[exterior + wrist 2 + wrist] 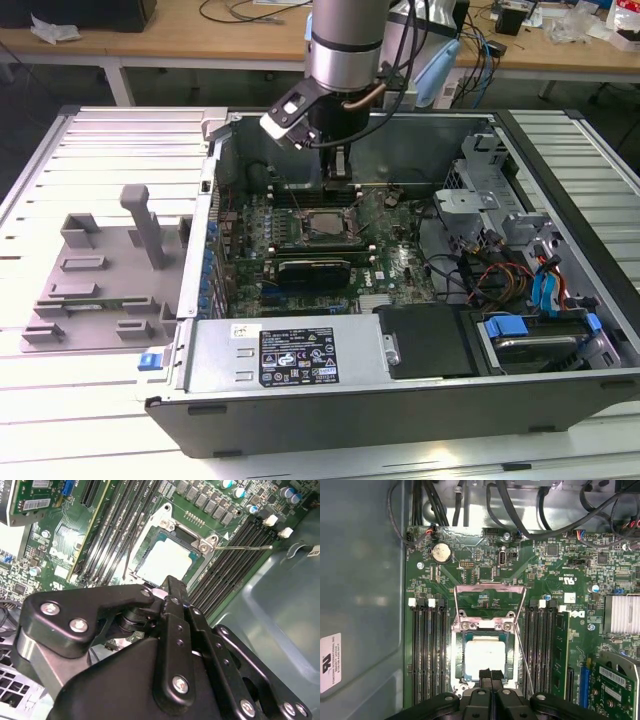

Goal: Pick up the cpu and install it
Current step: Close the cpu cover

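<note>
We see the open computer case [400, 420] lying on the table. It takes up most of the exterior view, and a grey tray [100, 280] stands on that view's left. Inside the case is the green motherboard [400, 270]. The arm comes down from the upper middle of the frame, with the gripper [340, 182] just above the socket.

We judge the task to be far along. The cpu [322, 226] lies flat inside the socket in the middle of the board, not in the gripper. In both wrist views the fingers stand together with no gap that we can see and nothing between them, so the gripper [490, 674] holds nothing.

The closing seems to be left. In the first wrist view the metal socket frame [490, 586] is swung up away from the cpu [485, 656], and the thin lever [525, 665] stands free beside it.

The exterior view gives us the whole case and the tray, but the socket is small there. The first wrist view looks straight down on the socket and the raised frame. The second wrist view looks from the side. There the gripper [171, 586] is over one edge of the cpu [167, 560], and the lever [245, 547] reaches out across the memory slots. We cannot tell whether the tips touch the chip.
</note>
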`<state>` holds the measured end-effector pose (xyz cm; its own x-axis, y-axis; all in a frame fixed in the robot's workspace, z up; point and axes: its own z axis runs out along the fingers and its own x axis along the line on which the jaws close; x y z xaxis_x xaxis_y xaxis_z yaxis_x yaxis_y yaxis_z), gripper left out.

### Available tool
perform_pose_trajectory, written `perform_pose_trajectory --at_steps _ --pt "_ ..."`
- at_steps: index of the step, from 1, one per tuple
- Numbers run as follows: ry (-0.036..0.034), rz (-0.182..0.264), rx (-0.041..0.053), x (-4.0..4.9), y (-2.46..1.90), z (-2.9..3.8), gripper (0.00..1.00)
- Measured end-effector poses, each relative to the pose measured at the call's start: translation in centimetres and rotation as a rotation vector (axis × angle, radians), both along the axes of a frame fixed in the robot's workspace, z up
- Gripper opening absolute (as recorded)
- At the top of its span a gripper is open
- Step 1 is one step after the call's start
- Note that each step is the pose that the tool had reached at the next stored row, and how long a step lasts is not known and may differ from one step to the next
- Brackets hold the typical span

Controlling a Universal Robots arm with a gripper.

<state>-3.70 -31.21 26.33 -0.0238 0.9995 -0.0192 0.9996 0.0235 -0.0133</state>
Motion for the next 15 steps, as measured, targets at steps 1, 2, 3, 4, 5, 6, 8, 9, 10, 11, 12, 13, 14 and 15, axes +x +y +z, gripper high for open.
perform_pose_trajectory --at_steps 1,2,3,4,5,6,8,9,10,11,12,13,14,15 --pt "0.0001 0.0 -0.0002 0.0 0.0 0.05 0.11" --pt "0.0001 0.0 -0.0001 0.0 0.0 0.08 0.11" --pt "0.0 0.0 0.0 0.0 0.0 0.08 0.11" --pt "0.0 0.0 0.0 0.0 0.0 0.08 0.11" --pt "0.0001 0.0 -0.0001 0.0 0.0 0.09 0.11" --pt "0.0001 0.0 -0.0002 0.0 0.0 0.09 0.11" --pt "0.0003 0.0 -0.0004 0.32 -0.01 0.11 0.11" --pt "0.0002 0.0 -0.0003 0.47 0.0 0.1 0.11" --pt "0.0001 0.0 -0.0002 0.79 -0.01 0.1 0.11" --pt "0.0001 0.0 -0.0002 1.23 0.0 0.09 0.11" --pt "0.0001 0.0 -0.0001 1.42 0.0 0.09 0.11" --pt "0.0001 0.0 -0.0001 1.45 0.0 0.09 0.11" --pt "0.0001 0.0 -0.0002 1.46 0.0 0.12 0.11" --pt "0.0001 0.0 -0.0002 1.46 0.01 0.22 0.11"
